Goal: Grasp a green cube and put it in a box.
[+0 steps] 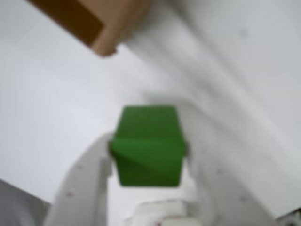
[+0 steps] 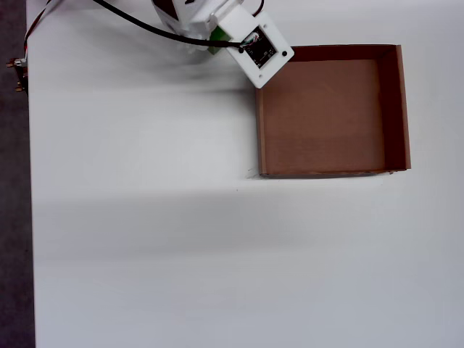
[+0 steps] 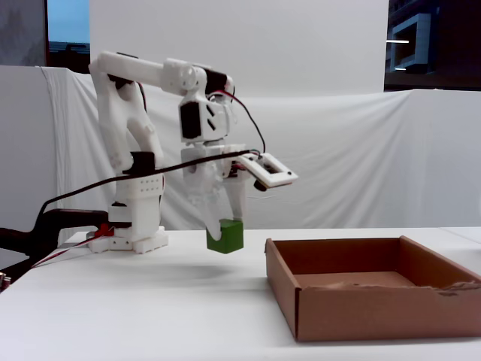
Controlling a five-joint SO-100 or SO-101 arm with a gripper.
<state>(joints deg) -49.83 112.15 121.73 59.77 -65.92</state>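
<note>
The green cube (image 1: pixel 148 146) sits between the two white fingers of my gripper (image 1: pixel 148 149), which is shut on it. In the fixed view the gripper (image 3: pixel 225 226) points down and holds the cube (image 3: pixel 225 236) low over the white table, a little left of the box (image 3: pixel 361 316). In the overhead view the wrist camera mount hides most of the cube (image 2: pixel 215 48), which shows only as a green sliver beside the upper left corner of the brown cardboard box (image 2: pixel 330 51). The box holds nothing. One of its corners (image 1: pixel 109 29) shows at the top left of the wrist view.
The arm's base (image 3: pixel 134 237) stands at the far left of the table in the fixed view, with cables (image 3: pixel 68 197) trailing left. The table's left edge (image 2: pixel 29 217) runs down the overhead view. White cloth hangs behind the table.
</note>
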